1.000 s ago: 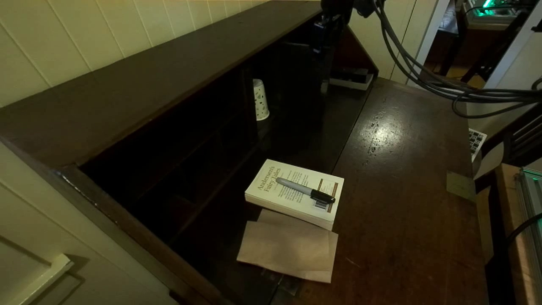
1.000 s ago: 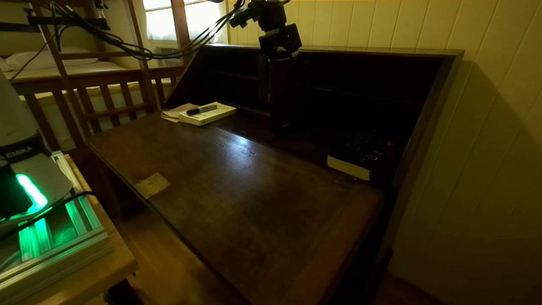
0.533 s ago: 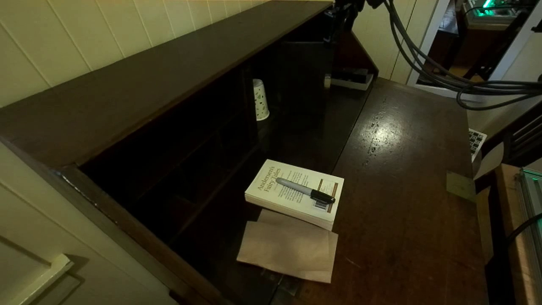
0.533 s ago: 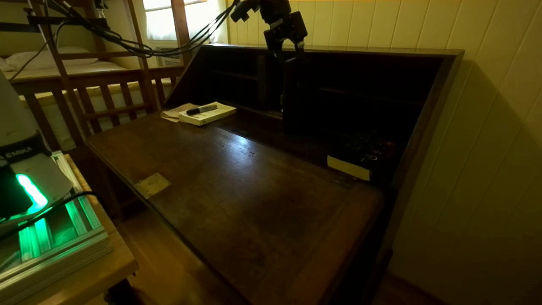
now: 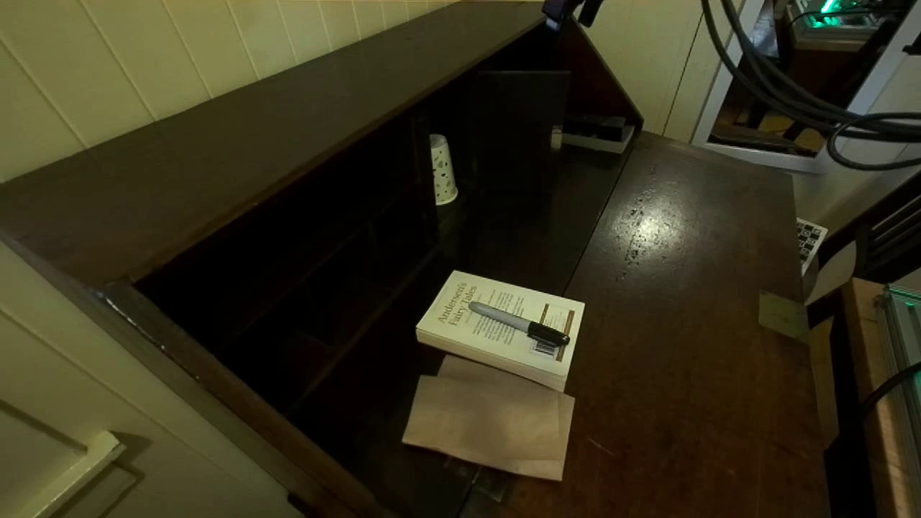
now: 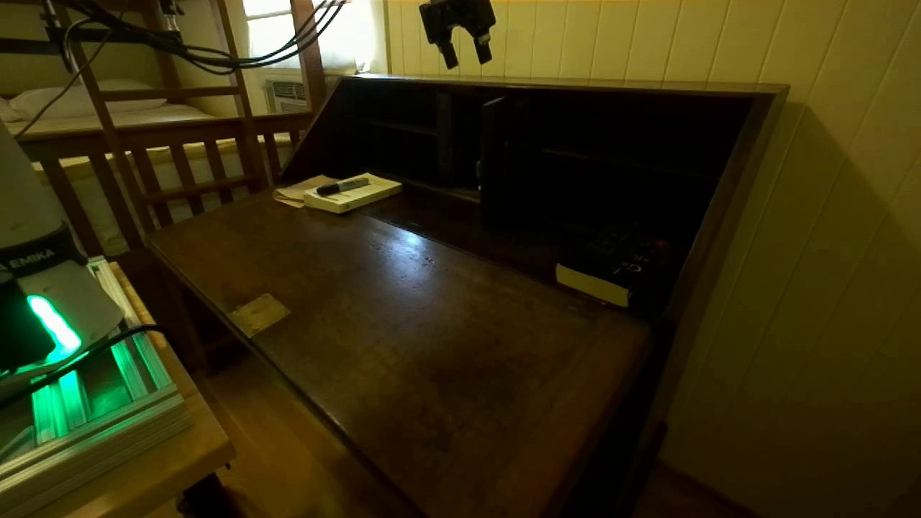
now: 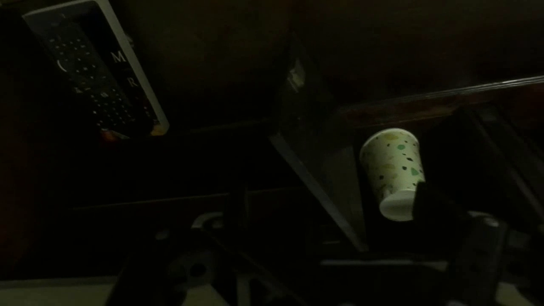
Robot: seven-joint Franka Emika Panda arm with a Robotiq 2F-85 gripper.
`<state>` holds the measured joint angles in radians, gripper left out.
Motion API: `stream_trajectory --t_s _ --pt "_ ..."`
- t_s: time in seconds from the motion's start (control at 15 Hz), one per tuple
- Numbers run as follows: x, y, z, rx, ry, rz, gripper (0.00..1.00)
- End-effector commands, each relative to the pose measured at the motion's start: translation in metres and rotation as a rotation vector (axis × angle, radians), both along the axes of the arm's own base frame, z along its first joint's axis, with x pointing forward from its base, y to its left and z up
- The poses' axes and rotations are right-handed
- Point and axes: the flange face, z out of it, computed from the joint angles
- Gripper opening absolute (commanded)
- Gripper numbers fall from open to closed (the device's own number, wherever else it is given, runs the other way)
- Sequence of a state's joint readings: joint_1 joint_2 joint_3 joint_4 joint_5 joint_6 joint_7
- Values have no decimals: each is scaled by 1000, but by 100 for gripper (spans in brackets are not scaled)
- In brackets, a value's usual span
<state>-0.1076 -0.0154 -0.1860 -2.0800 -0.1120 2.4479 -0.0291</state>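
Exterior views, both: broad dark table (image 6: 410, 338), shelving (image 6: 611, 87) along its back, a door (image 6: 496, 162) standing out from the shelf front. How far along?

By my reading, the door is already open: upright, angled well out from the shelving. Hand (image 6: 469, 63) sits above it, apart, fingers spread, nothing between them. Whether more remains for the door, these views don't settle.

Anything else being handled?

Nothing in contact now. By size: black-covered book (image 6: 611, 267) lying to one side of the door; pale book (image 5: 496, 338) to the other, brown paper (image 5: 489, 424) just beside it; paper cup (image 7: 393, 165) between door and a dark divider (image 5: 424, 173), seemingly upside down; grey marker (image 5: 514, 321) lying across the pale book.

Now the door itself, big features down.

Flat plain panel, dark wood, near black in this light; grain not readable. Wrist view catches its top edge as a paler grey line, running straight. Last, a small pale fitting (image 7: 296, 76) near the free edge, possibly a latch, too dim to confirm.
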Motion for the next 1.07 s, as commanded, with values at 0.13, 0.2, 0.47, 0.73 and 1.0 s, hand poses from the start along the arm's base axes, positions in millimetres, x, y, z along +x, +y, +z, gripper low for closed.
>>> stream_trajectory --t_s 0.13,0.2,0.47,0.73,1.0 --pt "-20 17 -1 77 -58 135 100" --pt "-21 20 -5 86 -67 196 100" --pt "-21 37 -30 101 -65 411 100" --pt "-17 43 -53 147 -12 604 100" --pt "-18 44 -56 131 1 576 100"
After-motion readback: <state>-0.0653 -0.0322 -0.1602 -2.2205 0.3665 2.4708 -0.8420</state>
